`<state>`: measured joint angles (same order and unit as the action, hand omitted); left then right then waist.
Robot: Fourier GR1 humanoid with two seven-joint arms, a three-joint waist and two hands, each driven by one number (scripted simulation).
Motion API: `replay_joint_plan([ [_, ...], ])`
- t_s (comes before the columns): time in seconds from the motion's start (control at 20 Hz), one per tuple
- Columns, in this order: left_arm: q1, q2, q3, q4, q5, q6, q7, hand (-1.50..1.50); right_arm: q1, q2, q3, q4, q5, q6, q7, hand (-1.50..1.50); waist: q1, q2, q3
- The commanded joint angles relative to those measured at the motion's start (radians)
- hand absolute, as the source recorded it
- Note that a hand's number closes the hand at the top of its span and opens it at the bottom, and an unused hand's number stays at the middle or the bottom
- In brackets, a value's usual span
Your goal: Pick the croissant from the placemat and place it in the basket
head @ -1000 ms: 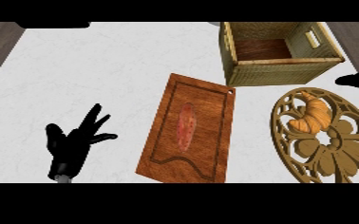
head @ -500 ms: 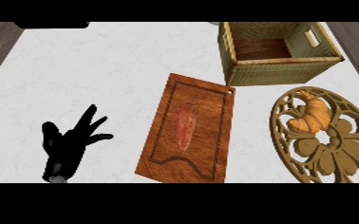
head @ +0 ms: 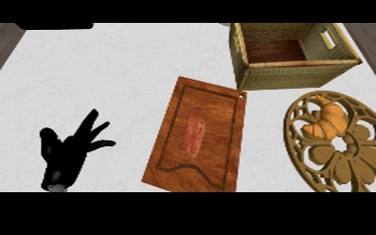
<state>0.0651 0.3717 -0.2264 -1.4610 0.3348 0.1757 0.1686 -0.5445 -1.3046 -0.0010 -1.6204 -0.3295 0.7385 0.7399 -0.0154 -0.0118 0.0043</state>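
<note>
Hand check first: left hand (head: 67,152) sits low at the left edge, fingers spread, holding nothing. Middle is a wooden board (head: 220,129) with a reddish strip (head: 195,134) on it, not our job. Right side: croissant (head: 327,120) lies on the gold placemat (head: 330,158), basket (head: 294,74) just above it. Right hand isn't showing. Pickup hasn't started imo; next move needs a hand over that croissant, closing round it.

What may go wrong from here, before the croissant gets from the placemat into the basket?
1. The left hand, open at the lower left, is the only hand shown; reaching for the croissant from there may sweep the wooden board between them.
2. The wall of the basket rises close behind the placemat, so a low carry might hit it.
</note>
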Motion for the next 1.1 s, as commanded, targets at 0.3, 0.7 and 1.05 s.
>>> replay_joint_plan([
  [0.3, 0.056, 0.028, 0.0, 0.051, -0.05, 0.019, 0.059, 0.0, 0.098, 0.123, -0.026, -0.081, 0.047, -0.084, 0.032, -1.5, 0.009, 0.009, -0.004],
  [0.7, 0.002, -0.015, 0.0, 0.139, -0.067, 0.006, 0.018, 0.0, 0.169, 0.275, 0.052, -0.053, 0.275, -0.171, -0.072, -1.5, 0.02, 0.017, -0.004],
  [1.05, 0.054, 0.009, 0.021, 0.075, -0.041, -0.021, 0.049, 0.0, 0.235, 0.324, 0.085, -0.037, 0.38, -0.183, -0.097, -1.5, 0.026, 0.014, -0.004],
])
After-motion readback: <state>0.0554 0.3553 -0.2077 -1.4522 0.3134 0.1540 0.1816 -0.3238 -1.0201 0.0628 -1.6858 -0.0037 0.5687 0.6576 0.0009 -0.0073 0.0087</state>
